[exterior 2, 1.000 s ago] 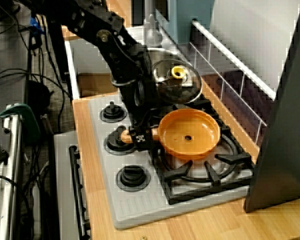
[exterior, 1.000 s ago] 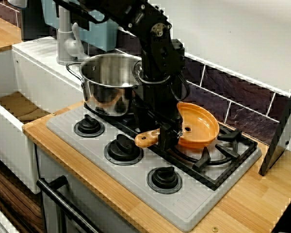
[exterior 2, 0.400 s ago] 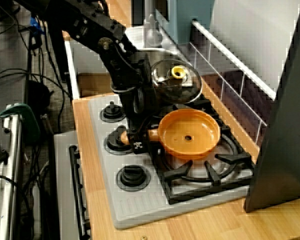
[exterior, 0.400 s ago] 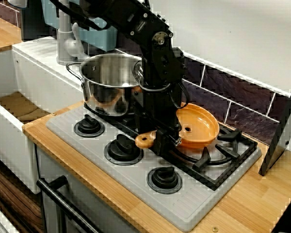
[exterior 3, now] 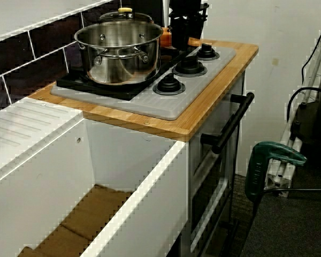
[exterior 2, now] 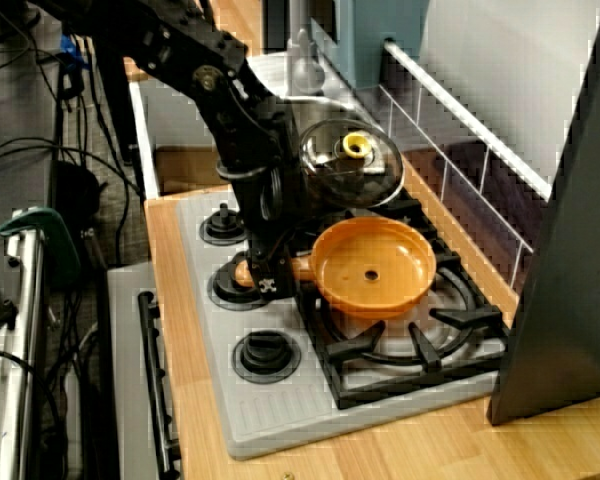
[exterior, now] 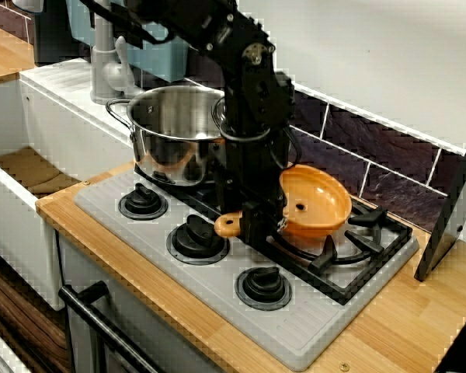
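Three angled views; shared hob (exterior: 295, 330)

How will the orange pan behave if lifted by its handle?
The orange pan looks like stiff plastic, so probably light. Held by the gripper at the handle only, its bowl may droop. Sitting tilted, it could rock on the grate.

Orange pan (exterior: 317, 203) has shifted slightly left, toward the pot (exterior: 175, 128), compared with a second ago. In the view from above, more of its outer wall shows under the near rim, so it looks slightly raised or tipped off the grate (exterior: 349, 256). Handle (exterior: 227, 225) tip is now closer to the middle knob (exterior: 196, 237). Gripper (exterior: 258, 221), clamped on the handle, has moved left with it. The wrist above has swung back left after leaning right.
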